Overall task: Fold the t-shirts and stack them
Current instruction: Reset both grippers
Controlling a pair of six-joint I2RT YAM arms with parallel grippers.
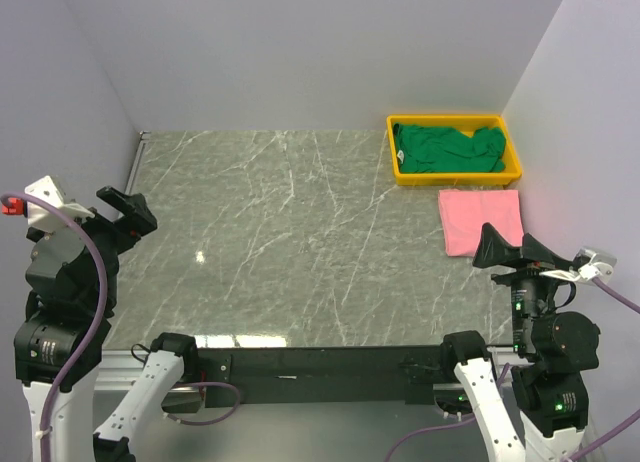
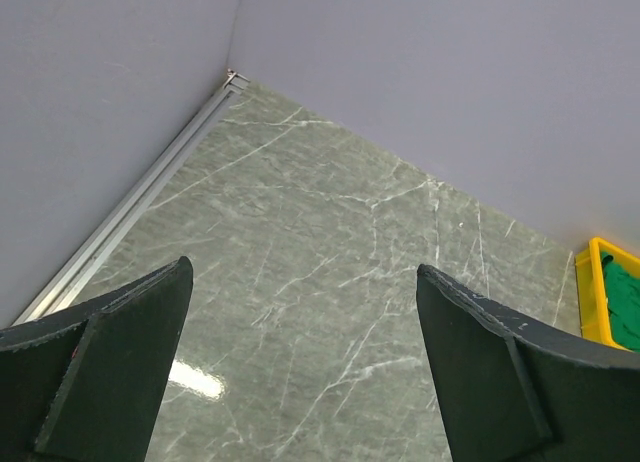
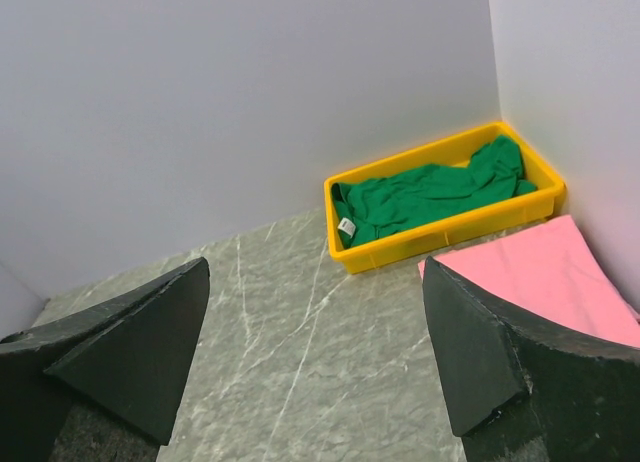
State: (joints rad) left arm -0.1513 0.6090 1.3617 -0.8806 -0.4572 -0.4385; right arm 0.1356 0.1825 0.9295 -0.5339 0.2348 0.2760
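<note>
From above, two shirts: one pink shirt (image 1: 481,220) lies folded flat on the table (image 1: 280,232) just ahead of the spread right tool (image 1: 508,240), and one green shirt (image 1: 447,147) is bunched lengthwise along the single yellow tray (image 1: 455,174) beyond, crosswise to that tool. At the left wrist, the left tool (image 2: 302,272) gapes wide and empty, with the tray far to its right. At the right wrist, green lies ahead and pink sits beside the right finger.

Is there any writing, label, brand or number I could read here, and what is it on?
No text is readable in any view.
The small white tag on the crumpled dark green cloth shirt in the yellow rectangular plastic tray: too small to read.
The folded pink cloth shirt and grey marbled table: no markings seen.
</note>
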